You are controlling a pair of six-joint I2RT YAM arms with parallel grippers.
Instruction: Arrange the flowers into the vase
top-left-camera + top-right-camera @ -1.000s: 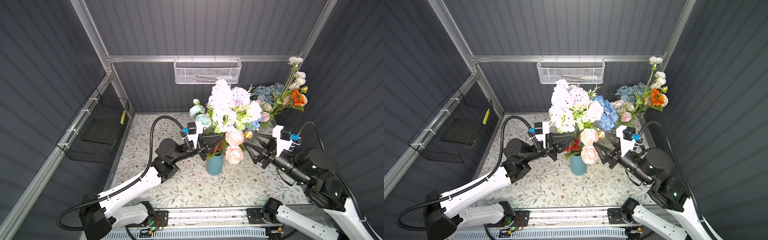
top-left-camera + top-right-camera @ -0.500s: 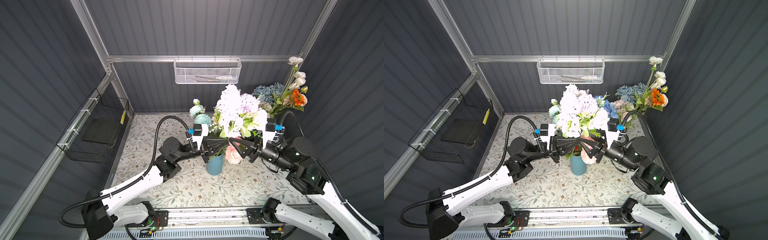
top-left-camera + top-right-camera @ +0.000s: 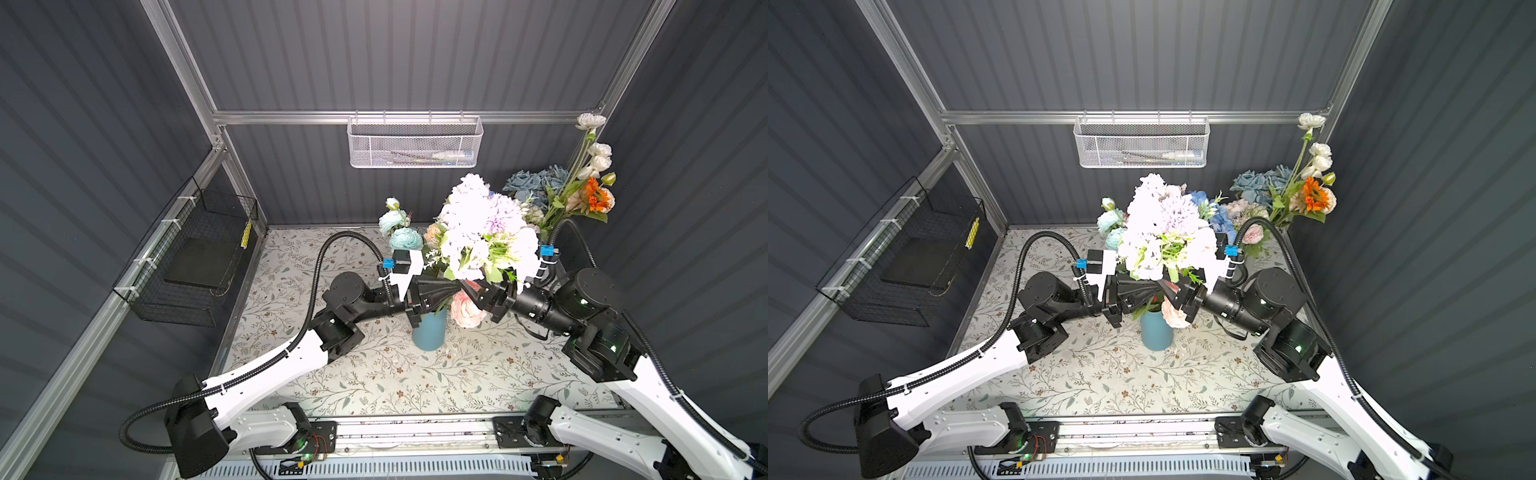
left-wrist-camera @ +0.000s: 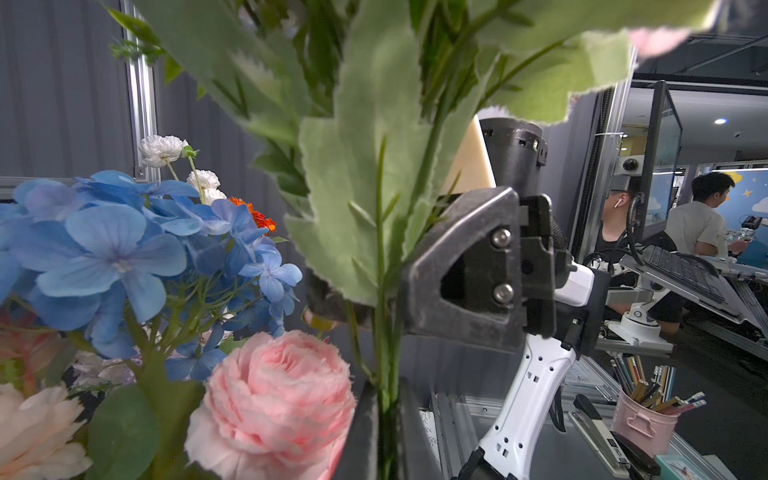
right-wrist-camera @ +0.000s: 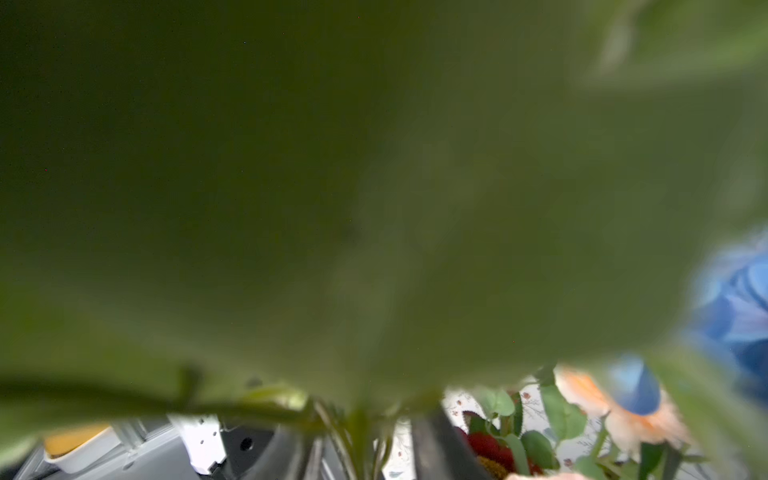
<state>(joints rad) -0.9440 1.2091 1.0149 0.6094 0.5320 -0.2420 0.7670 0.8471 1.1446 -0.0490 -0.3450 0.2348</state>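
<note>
Overhead light is blowing out the pale flowers in both top views, while a blurred green leaf is smothering the right wrist view.

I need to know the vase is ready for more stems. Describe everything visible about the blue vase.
The blue vase is a teal-blue cylinder, smooth and matte-looking, standing upright near the middle of the floral-patterned tabletop. Green foliage rises from its mouth, mostly hidden in both top views by the left gripper, shut on a green stem just above it. A pink blossom hangs beside its upper edge; contact cannot be told.
</note>
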